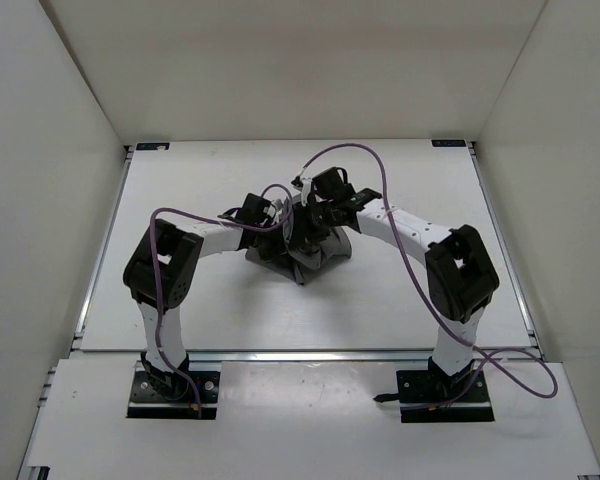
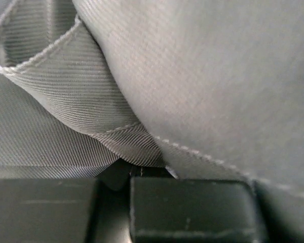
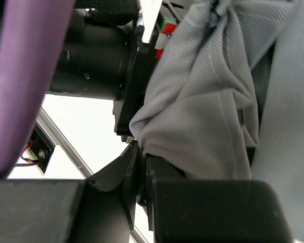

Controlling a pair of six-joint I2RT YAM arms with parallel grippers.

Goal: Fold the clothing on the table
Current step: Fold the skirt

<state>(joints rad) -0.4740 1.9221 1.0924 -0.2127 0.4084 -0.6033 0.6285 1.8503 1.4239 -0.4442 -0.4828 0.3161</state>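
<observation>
Clamped tight, the left gripper [image 2: 127,174] held a hemmed fold of the grey clothing [image 2: 202,76]; the right gripper [image 3: 142,167] pinched another bunch; farther out, the garment sat crumpled between both at the middle of the white table [image 1: 230,300]

Bright, even light — faint shadows; dimmer wrist close-ups, clothing [image 2: 202,76] partly blurred

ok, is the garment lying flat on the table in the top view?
No, the clothing is bunched in a crumpled heap on the table, nowhere near spread out.
</observation>
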